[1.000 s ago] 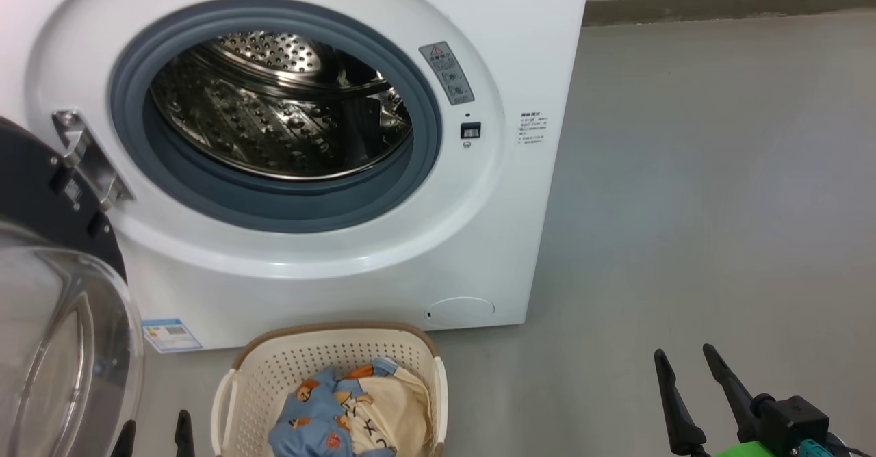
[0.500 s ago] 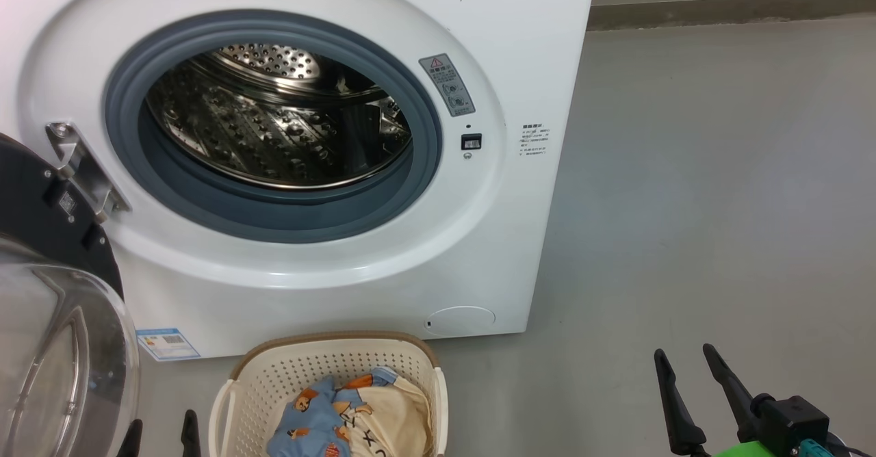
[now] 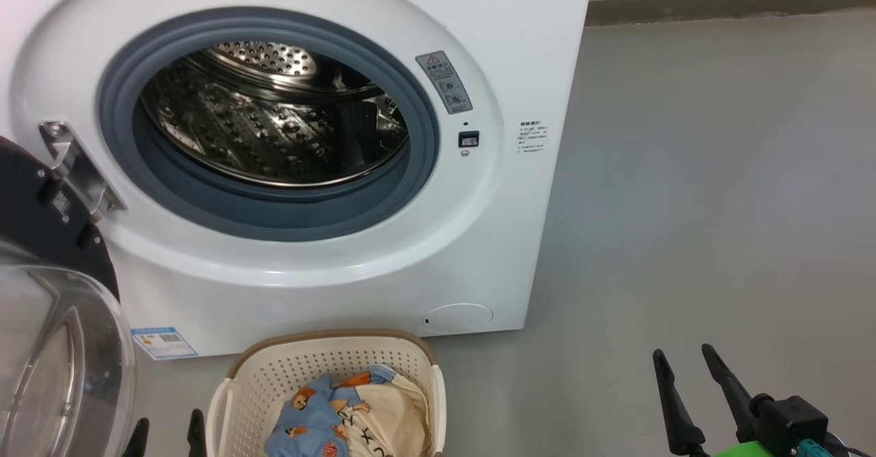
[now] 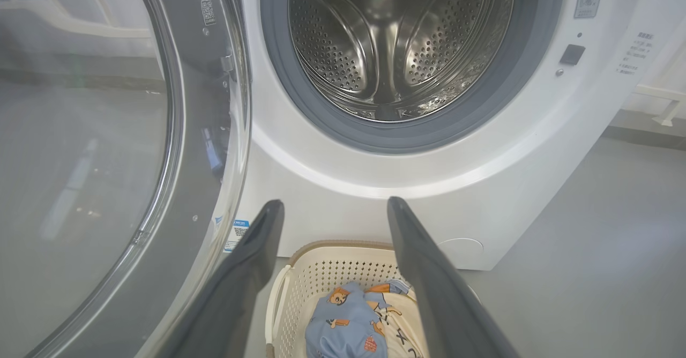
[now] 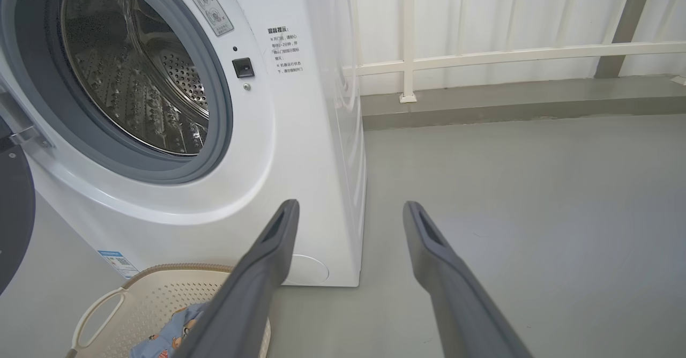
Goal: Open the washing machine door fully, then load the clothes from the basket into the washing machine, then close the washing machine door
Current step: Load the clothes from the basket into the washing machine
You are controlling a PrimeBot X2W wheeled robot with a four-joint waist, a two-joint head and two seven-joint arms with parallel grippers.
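Observation:
The white washing machine (image 3: 479,33) stands with its steel drum (image 3: 274,115) exposed. The washing machine door (image 3: 55,347) hangs swung out at the left, its clear glass bowl facing me. On the floor in front sits the cream basket (image 3: 328,351), holding the clothes (image 3: 342,416): blue bear-print fabric and a cream garment. My left gripper (image 3: 168,429) is open and empty just left of the basket, between it and the door. In the left wrist view it (image 4: 335,205) points over the basket (image 4: 332,261) at the drum. My right gripper (image 3: 683,354) is open and empty over bare floor, far right of the basket.
Grey floor (image 3: 684,170) stretches to the right of the machine. A white railing (image 5: 482,58) and a low kerb run behind it. The door's glass bowl (image 4: 107,159) bulges close by my left fingers.
The head camera has shifted a little, so the whole picture sits slightly lower. My left fingertips have edged right, nearer the basket. The right gripper is still open.

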